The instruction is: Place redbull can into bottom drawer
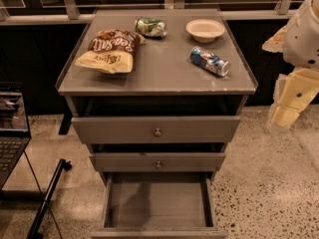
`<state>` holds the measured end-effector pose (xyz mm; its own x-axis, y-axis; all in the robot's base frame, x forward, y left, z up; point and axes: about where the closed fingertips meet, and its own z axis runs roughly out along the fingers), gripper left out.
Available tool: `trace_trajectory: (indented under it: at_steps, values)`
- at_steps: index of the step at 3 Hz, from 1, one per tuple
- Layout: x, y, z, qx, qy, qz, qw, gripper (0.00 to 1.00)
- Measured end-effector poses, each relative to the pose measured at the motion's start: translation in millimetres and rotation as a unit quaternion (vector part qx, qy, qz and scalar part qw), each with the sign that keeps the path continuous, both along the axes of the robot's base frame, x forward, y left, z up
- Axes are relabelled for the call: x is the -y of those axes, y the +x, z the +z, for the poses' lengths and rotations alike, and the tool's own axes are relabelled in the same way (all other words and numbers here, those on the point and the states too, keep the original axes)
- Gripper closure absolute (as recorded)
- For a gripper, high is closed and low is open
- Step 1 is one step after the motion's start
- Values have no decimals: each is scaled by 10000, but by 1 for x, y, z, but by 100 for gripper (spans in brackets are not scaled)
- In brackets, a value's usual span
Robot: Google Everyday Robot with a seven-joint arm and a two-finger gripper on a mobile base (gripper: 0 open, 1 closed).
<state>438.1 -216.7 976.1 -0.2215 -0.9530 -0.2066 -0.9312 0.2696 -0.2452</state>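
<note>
The redbull can (209, 61) lies on its side on the right part of the grey cabinet top (164, 73), just in front of a white bowl (205, 30). The bottom drawer (157, 205) is pulled out at the foot of the cabinet and shows a bare grey floor. My gripper (285, 114) hangs off the right side of the cabinet, above the level of its top, to the right of the can and apart from it. It holds nothing that I can see.
A brown and yellow chip bag (110, 50) and a green can (150, 27) lie on the cabinet top at the back left. Two knobbed drawers (157, 132) above are slightly ajar. A laptop (11, 128) on a stand is at the left.
</note>
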Motion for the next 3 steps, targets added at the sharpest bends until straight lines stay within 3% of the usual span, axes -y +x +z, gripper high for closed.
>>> trace_trajectory:
  at_steps: [2, 3]
  values:
    - [3, 15, 0, 149, 90, -55, 9998, 0]
    - [9, 57, -4, 356, 309, -218, 9986, 0]
